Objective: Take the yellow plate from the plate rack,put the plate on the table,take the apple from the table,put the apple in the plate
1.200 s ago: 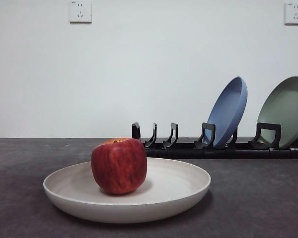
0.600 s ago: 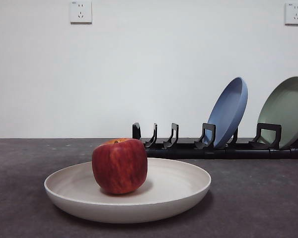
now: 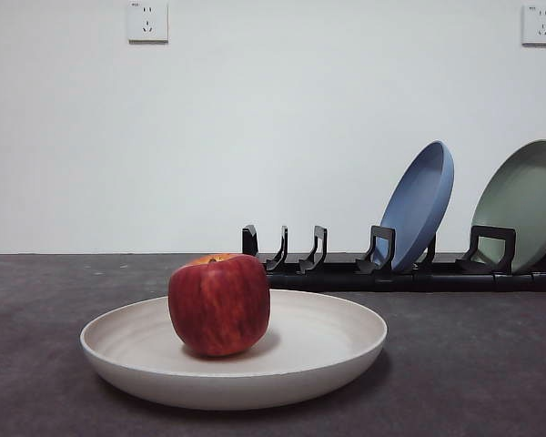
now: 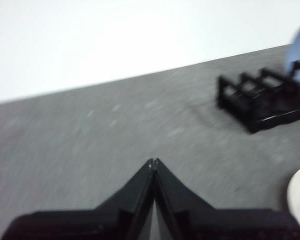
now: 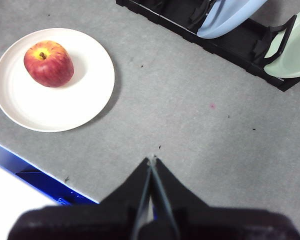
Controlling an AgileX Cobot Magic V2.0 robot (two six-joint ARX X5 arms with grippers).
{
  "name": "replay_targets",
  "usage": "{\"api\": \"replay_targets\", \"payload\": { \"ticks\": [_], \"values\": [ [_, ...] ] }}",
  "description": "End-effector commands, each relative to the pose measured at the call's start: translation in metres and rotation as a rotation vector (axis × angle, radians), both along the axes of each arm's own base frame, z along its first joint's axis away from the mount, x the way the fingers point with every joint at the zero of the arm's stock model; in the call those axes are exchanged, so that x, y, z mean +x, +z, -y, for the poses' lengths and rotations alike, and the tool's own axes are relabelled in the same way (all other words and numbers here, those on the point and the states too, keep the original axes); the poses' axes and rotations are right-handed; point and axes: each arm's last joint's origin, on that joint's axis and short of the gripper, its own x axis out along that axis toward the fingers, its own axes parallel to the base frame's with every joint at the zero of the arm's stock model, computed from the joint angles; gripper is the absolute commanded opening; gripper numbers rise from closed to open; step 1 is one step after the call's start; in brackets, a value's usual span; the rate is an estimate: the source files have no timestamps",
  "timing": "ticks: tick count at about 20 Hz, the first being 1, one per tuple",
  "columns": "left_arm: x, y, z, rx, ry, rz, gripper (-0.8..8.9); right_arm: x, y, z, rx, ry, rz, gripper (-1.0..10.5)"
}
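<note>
From where I stand, level with the dark grey, mottled matte table [image 3: 491,364], nothing among the objects has moved over the last second. That stillness suggests the job is finished and the arms have pulled back.

At the left, sitting flat on the table, is the wide, shallow, cream-coloured round plate with a raised rim [image 3: 328,350]. Inside it, left of centre, rests the round red apple with darker streaks and a yellowish patch at the stem [image 3: 219,303]. It sits upright, clear of the rim.

Behind and to the right runs the long, low black plastic plate rack with curved upright prongs [image 3: 346,269]. Its left slots stand empty. Further right a blue round plate [image 3: 420,202] leans in the rack, and at the far right a pale green round plate [image 3: 525,200] leans too, cut off by the picture's edge.

Neither arm shows in this level view. The left gripper [image 4: 153,161] hangs above bare table with its jaws pressed together, holding nothing. The right gripper [image 5: 151,160] hovers high over open table between plate and rack, jaws likewise closed and empty.

There is broad open table around the cream plate. Seen from the right wrist, the table's near edge, with a blue strip [image 5: 25,167] below it, lies close beside the plate, so that side has little room.
</note>
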Motion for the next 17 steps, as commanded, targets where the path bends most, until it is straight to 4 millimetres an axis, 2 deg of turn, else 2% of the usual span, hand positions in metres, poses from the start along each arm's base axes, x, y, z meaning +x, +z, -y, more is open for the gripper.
{"api": "replay_targets", "payload": {
  "ticks": [1, 4, 9, 12, 17],
  "values": [
    [-0.006, -0.016, -0.007, -0.078, 0.124, 0.028, -0.03, -0.001, -0.001, 0.001, -0.008, -0.007, -0.012, -0.2],
    [-0.008, -0.036, -0.013, -0.151, 0.246, 0.003, -0.03, -0.001, -0.001, 0.001, -0.009, -0.007, -0.013, -0.2],
    [-0.016, -0.049, -0.013, -0.11, 0.254, -0.128, -0.03, -0.001, -0.001, 0.001, -0.009, -0.007, -0.013, -0.2],
    [-0.019, -0.043, -0.012, -0.04, 0.23, -0.052, -0.03, -0.001, -0.001, 0.001, -0.009, -0.007, -0.013, -0.2],
    [-0.019, -0.043, -0.008, -0.002, 0.178, -0.043, -0.03, -0.001, -0.001, 0.001, -0.008, -0.007, -0.013, -0.2]
  ]
}}
